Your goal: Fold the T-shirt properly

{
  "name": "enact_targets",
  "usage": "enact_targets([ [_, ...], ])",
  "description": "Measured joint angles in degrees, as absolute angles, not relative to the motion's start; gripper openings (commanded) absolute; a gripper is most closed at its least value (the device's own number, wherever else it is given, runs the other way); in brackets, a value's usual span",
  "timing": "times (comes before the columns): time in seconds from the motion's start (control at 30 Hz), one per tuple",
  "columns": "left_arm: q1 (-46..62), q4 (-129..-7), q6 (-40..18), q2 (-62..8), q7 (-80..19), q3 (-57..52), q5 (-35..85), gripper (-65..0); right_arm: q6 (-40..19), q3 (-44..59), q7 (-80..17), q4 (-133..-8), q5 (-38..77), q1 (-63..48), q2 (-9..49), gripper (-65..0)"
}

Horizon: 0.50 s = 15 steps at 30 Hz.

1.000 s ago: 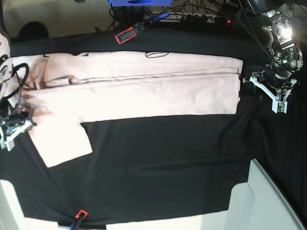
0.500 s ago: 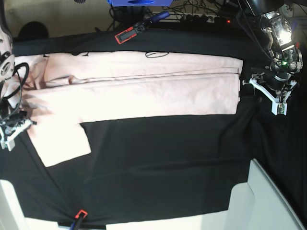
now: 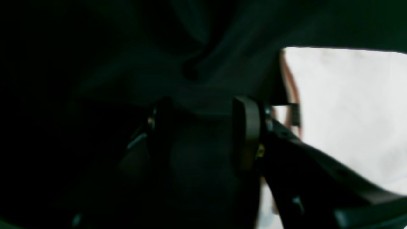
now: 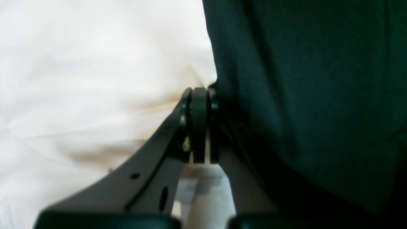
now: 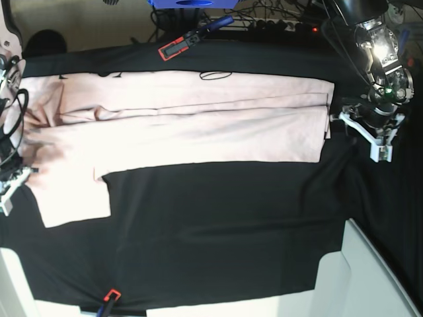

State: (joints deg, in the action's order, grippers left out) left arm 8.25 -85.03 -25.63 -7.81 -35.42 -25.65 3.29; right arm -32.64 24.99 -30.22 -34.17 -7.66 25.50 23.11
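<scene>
The pale pink T-shirt (image 5: 198, 125) lies folded lengthwise across the far half of the black tablecloth (image 5: 218, 224). One sleeve (image 5: 73, 198) sticks out toward the front at the left. My right gripper (image 5: 10, 188) is at the shirt's left end. In the right wrist view its jaws (image 4: 199, 92) are pressed together on the edge of the T-shirt (image 4: 79, 63). My left gripper (image 5: 373, 140) sits just past the shirt's right hem. In the left wrist view it (image 3: 203, 130) stands open over black cloth, with the T-shirt (image 3: 349, 111) beside its right finger.
A red and black clamp (image 5: 175, 47) grips the cloth at the back edge, and another clamp (image 5: 109, 297) at the front. A white panel (image 5: 360, 277) rises at the front right. Cables and a power strip (image 5: 277, 23) lie behind the table.
My right gripper has shut and moved left toward the table edge, dragging the shirt's left end and sleeve left with it. The left arm has barely moved.
</scene>
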Motion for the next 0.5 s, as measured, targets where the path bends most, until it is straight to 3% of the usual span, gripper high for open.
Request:
enact_targets([
  [0.27,2.26,-75.26,-25.32,-6.5,-35.42,-25.52,3.38,-34.1,-32.56,24.99,-32.49,-35.42,-7.77,25.52,21.54,-65.0],
  [0.4,1.23,-74.74,-25.52,-4.14,-35.73,-25.8,3.64,-27.2,-32.56,24.99,-32.23,-35.44,-7.66,25.06,20.91,-65.0],
  [0.5,-0.4,-74.72,-25.52,-3.99,-40.27,-25.93,3.22,-26.5,-32.56,24.99,-32.4,-35.42,-7.7,24.29,20.69,-65.0],
])
